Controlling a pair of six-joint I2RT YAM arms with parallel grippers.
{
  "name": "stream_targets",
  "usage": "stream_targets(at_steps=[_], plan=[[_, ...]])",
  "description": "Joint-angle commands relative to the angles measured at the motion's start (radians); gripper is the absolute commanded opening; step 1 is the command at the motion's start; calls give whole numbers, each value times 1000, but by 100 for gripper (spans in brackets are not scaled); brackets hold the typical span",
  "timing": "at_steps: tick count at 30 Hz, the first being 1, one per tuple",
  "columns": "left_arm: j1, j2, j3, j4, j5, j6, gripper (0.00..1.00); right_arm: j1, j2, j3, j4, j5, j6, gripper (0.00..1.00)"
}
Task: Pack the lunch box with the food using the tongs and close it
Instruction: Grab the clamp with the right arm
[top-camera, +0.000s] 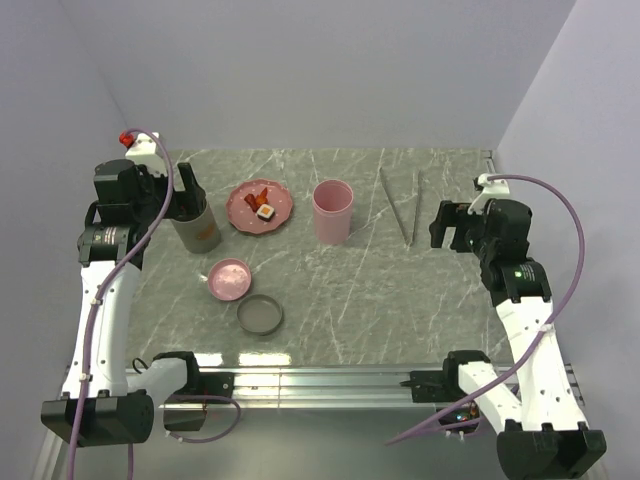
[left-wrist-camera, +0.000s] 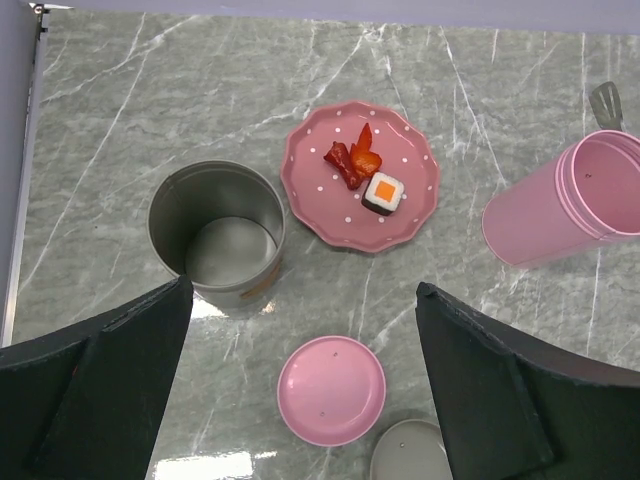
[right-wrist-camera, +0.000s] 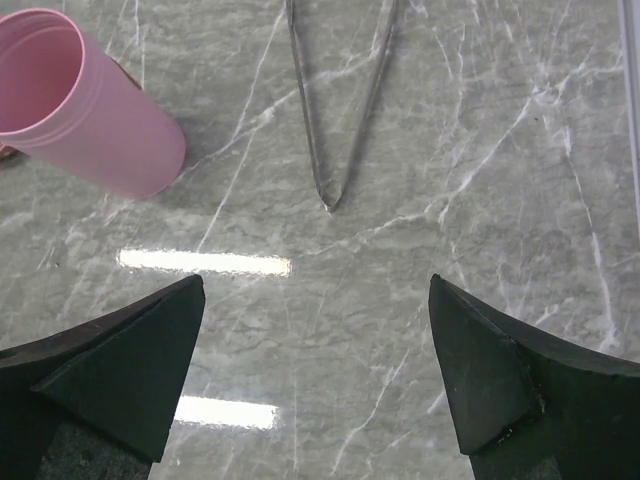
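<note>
The food lies on a pink dotted plate (top-camera: 245, 213) (left-wrist-camera: 320, 205): red-orange strips (top-camera: 258, 194) (left-wrist-camera: 352, 160) and a white cube with an orange top (top-camera: 266, 211) (left-wrist-camera: 383, 192). The lunch box shows as two open round pots, a grey tin (top-camera: 196, 232) (left-wrist-camera: 262, 282) and a pink tub (top-camera: 332, 212) (left-wrist-camera: 555, 210) (right-wrist-camera: 95, 125). The silvery tongs (top-camera: 405, 232) (right-wrist-camera: 328, 195) lie flat at the back right, joined end nearest me. My left gripper (top-camera: 186, 195) (left-wrist-camera: 303, 290) hangs open above the tin and lids. My right gripper (top-camera: 448, 226) (right-wrist-camera: 316, 282) is open, high above the table.
A pink lid (top-camera: 230, 279) (left-wrist-camera: 331, 390) and a grey lid (top-camera: 260, 314) (left-wrist-camera: 410, 452) lie on the marble table in front of the tin. Walls close the table at the back and both sides. A metal rail runs along the near edge.
</note>
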Motion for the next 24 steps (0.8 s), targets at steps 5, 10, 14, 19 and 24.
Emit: stream_targets(at_steps=[5, 10, 14, 19, 24], plan=[[0, -10, 23, 21, -19, -45, 99, -6, 63, -2, 33, 30, 16, 100], [0, -13, 18, 39, -2, -65, 99, -6, 136, 23, 19, 49, 44, 100], [0, -8, 6, 53, -1, -79, 99, -6, 239, 35, 9, 57, 73, 100], [2, 4, 12, 43, -18, -81, 99, 15, 391, 52, -13, 51, 87, 98], [0, -1, 3, 50, -22, -79, 99, 57, 509, 67, 9, 78, 96, 97]])
